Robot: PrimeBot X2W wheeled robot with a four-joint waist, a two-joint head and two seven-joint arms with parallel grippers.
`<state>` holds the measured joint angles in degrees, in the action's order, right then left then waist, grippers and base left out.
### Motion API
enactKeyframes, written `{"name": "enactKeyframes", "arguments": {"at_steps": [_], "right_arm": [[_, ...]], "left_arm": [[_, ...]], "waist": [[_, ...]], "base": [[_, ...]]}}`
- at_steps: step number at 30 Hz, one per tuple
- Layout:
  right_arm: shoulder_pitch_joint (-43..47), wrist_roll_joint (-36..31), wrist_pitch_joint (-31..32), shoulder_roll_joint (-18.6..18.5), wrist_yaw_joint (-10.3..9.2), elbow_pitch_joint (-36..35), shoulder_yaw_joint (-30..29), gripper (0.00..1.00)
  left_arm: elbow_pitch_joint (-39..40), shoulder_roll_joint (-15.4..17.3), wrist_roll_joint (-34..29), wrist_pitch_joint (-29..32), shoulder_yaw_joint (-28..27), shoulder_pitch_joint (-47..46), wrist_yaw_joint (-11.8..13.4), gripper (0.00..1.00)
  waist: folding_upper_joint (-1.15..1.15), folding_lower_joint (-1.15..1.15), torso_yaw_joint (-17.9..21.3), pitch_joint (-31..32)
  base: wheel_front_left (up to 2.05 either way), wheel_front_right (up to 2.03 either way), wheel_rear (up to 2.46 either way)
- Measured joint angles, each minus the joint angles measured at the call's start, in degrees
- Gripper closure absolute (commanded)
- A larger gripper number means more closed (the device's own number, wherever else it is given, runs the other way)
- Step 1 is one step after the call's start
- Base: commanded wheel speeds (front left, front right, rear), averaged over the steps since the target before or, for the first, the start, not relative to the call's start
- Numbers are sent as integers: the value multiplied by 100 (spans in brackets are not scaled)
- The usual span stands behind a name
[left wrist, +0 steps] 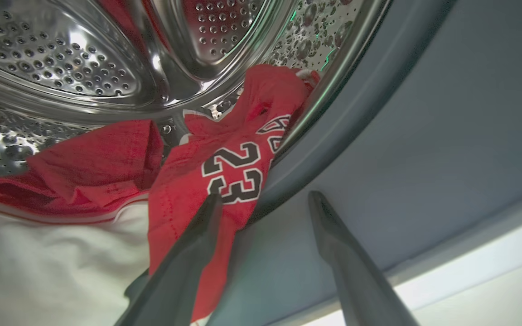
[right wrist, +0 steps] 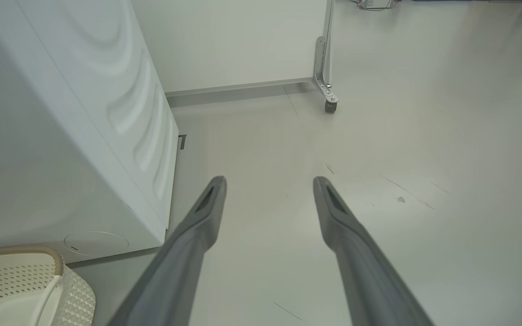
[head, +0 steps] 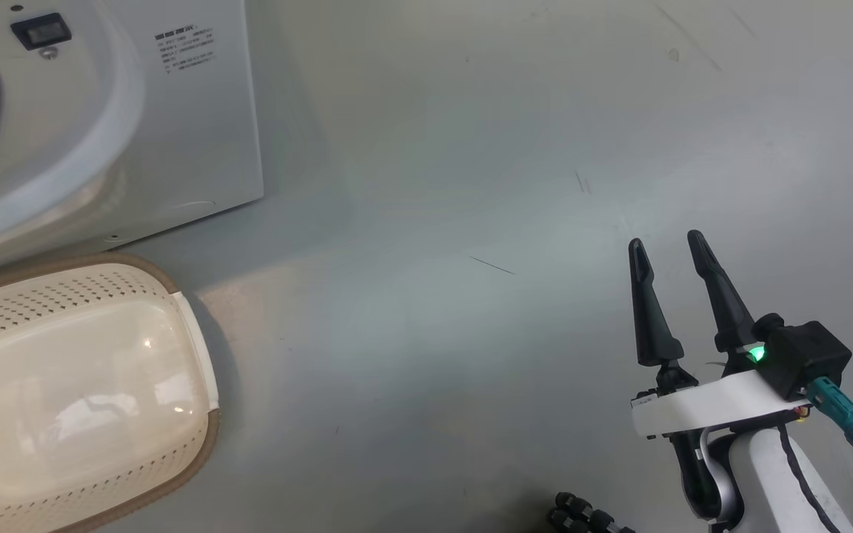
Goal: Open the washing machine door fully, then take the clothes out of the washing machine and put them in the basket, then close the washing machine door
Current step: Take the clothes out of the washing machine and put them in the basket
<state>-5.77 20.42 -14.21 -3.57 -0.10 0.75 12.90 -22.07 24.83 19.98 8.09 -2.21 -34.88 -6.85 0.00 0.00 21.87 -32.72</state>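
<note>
**Position.** The left jaws stood spread wide at the mouth of the perforated steel drum (left wrist: 61, 59), at the lower centre of the left wrist view. They pinched nothing. One of them overlapped the red cloth, but contact could not be confirmed.

The bright red sports garments with white panels (left wrist: 224, 149) lay heaped in the drum, across the centre and lower left of that view. A fold numbered 23 lay draped towards the grey rubber ring (left wrist: 379, 113).

The right jaws were also spread and empty, and hung over the grey floor (head: 434, 185) at the lower right of the head view. The cream perforated plastic basket with brown rim (head: 197, 444) sat at the lower left, just before the big white front-loading washing machine (head: 197, 133).

**Handling.** The fabric was judged light, soft and limp. It would likely sag and trail, and could catch on the ring or drag a neighbouring piece with it. The recommended hold is a deep bite on the bunched numbered fold nearest the opening, not on a thin hem.
</note>
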Motion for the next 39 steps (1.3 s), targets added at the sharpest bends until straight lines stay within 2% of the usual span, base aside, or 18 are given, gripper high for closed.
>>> {"name": "enactKeyframes", "arguments": {"at_steps": [19,21,22,27,39], "right_arm": [[-20,-121,0,45,55,13,-20,0],[-31,-140,0,54,55,14,-20,0],[-42,-140,0,58,55,16,-21,0],[-83,-141,-7,76,55,22,-71,0],[-90,-221,-7,78,55,56,-242,0]], "left_arm": [[-921,132,-85,43,-48,-777,59,0],[-989,116,-82,41,-40,-844,59,78],[-1023,111,-82,35,-31,-876,59,100],[-1213,88,-78,-79,18,-982,57,100],[-1573,-263,-54,-638,225,-985,43,100]], "waist": [[0,0,141,-133],[0,0,139,-136],[0,0,137,-136],[0,0,105,-123],[0,0,-136,106]], "base": [[0,0,0],[0,0,0],[0,0,0],[0,0,0],[0,0,0]]}}
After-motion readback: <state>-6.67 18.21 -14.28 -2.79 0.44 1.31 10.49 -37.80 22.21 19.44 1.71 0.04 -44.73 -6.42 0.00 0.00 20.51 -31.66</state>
